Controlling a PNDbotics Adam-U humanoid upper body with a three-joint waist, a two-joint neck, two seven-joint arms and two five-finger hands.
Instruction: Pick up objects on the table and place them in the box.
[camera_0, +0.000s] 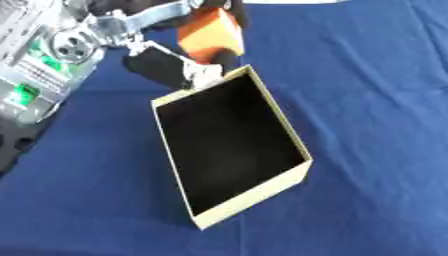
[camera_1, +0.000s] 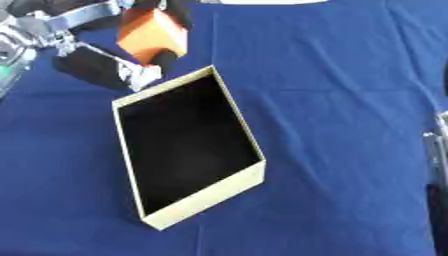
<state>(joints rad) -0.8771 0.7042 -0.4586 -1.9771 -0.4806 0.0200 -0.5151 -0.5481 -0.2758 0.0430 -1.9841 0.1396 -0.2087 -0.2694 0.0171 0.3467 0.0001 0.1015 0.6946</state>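
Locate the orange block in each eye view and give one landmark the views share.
Left eye view: the orange block sits at top centre, held in the left hand, just beyond the box's far corner.
Right eye view: the same block shows at upper left, again above that corner.
Shared landmark: the open cream box with a dark inside, on the blue cloth.

An orange block (camera_1: 150, 31) was held in the curled fingers of the left hand (camera_1: 101, 62), just beyond the far corner of the box (camera_1: 203, 196).
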